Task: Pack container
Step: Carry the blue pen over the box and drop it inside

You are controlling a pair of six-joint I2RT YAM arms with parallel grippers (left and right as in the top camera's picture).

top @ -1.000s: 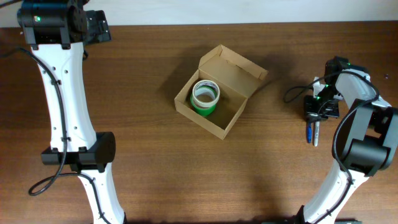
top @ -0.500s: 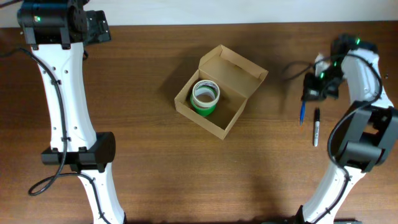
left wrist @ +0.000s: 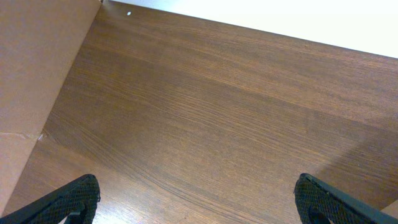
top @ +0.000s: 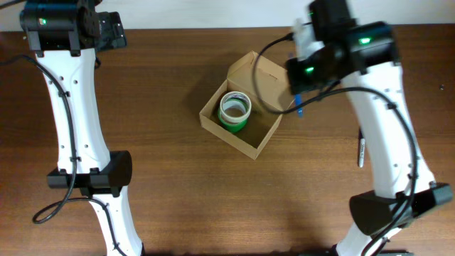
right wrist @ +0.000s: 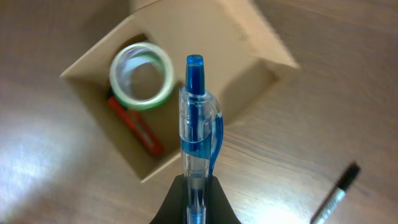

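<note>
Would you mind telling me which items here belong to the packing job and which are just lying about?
In the job: container; blue pen in the right gripper; green tape roll and orange item already inside.
Lying about: black marker on the table, though probably next.

You see a plain tan container on a dark brown, wood-grained table. Inside it are a green tape roll with a white inner face and a red-orange item. Pen: translucent blue cap and clip, clear barrel. To the right is a black-and-grey marker. The left arm and right arm are white with black joints.
</note>
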